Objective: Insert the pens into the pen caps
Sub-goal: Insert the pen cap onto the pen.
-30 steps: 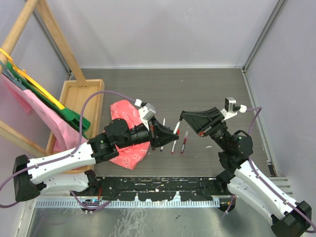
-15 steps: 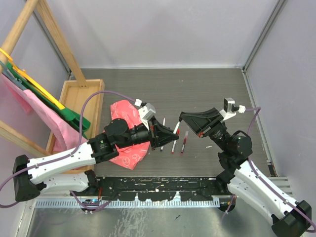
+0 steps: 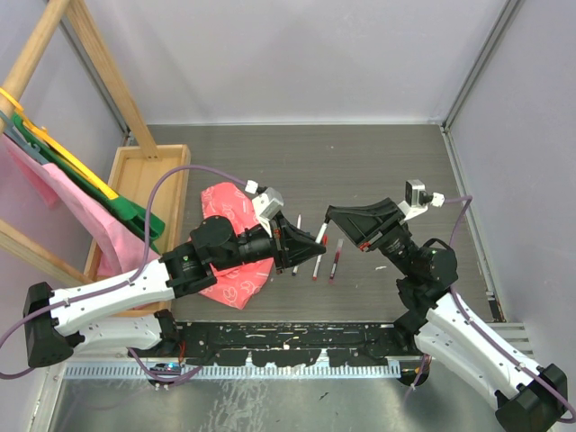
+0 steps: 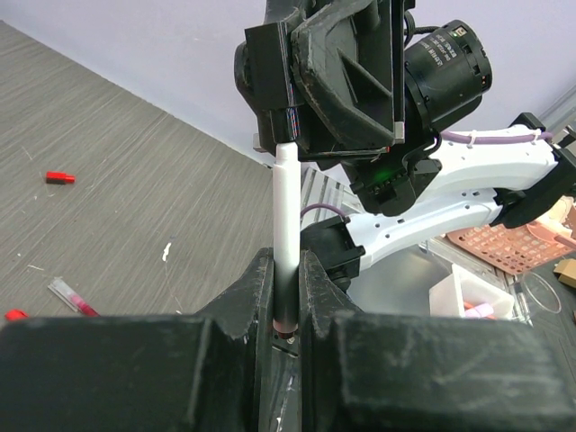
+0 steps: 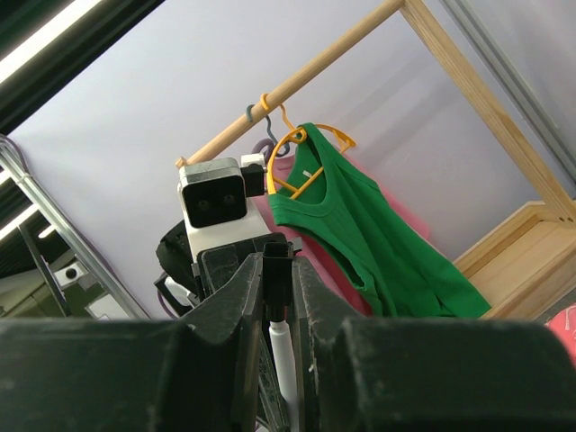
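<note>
Slightly leftward the right gripper (image 3: 331,214) has crept since a second ago, its fingers closed on a dark cap (image 5: 276,270). Facing it, the left gripper (image 3: 317,243) pinches a white pen (image 4: 285,207) above the middle of the table (image 3: 378,162), aimed at the cap so that both line up for pushing.

Pens (image 3: 334,258) on table (image 3: 360,162), right of cloth (image 3: 220,202)

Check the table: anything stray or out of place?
A red cap lies loose on the table, with a white scrap near it. A crumpled pink cloth lies partly under the left arm. Nothing looks broken.
</note>
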Robot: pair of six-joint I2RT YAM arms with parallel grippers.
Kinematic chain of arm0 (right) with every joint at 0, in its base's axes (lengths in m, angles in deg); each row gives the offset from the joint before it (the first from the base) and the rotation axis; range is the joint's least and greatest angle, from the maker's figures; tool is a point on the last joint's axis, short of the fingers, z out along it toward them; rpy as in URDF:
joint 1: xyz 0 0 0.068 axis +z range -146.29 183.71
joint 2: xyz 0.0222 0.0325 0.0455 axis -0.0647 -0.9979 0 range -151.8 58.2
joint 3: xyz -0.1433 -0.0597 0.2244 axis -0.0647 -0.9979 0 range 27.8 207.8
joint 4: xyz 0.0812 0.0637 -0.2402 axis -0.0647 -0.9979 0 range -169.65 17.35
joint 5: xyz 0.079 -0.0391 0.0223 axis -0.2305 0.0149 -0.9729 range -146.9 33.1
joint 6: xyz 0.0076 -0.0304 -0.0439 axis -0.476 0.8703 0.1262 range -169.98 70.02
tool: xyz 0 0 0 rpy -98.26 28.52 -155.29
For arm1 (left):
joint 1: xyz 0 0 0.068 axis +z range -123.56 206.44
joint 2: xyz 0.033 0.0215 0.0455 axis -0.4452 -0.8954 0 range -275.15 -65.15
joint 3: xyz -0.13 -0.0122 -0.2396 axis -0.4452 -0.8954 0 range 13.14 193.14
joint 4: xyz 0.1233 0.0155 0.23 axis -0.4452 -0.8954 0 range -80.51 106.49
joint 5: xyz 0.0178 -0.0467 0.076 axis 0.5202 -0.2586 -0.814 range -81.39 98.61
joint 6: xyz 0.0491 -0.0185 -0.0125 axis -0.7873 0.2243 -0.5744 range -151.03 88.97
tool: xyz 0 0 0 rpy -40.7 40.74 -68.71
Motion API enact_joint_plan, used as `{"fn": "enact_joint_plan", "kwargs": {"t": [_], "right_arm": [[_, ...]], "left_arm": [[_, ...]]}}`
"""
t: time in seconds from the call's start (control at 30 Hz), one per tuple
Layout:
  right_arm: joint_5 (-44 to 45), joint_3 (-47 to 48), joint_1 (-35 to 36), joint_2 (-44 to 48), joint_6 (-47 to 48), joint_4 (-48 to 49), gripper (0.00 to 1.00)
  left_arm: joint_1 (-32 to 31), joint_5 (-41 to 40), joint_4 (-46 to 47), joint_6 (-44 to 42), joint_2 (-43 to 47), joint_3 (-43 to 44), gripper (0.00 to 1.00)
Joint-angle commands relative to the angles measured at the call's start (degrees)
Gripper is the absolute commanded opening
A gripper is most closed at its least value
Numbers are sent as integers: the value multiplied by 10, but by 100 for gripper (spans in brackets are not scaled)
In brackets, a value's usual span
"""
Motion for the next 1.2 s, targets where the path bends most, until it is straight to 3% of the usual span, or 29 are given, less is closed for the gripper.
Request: {"fn": "enact_joint_plan", "kwargs": {"t": [0.0,0.37,0.87,1.17], "right_arm": [[1,2,5,3,5,23,0],[-34,3,19,-11,1,28,0],[-59,-13,43,22,55,-58,1],[-63,-31,52,42,79,-100,10]], "left_arm": [[-2,-10,34,1,7,23,0],[-2,-11,34,2,-1,36,0],[-2,-49,35,1,1,47,0],[-2,-52,43,0,3,49,0]]}}
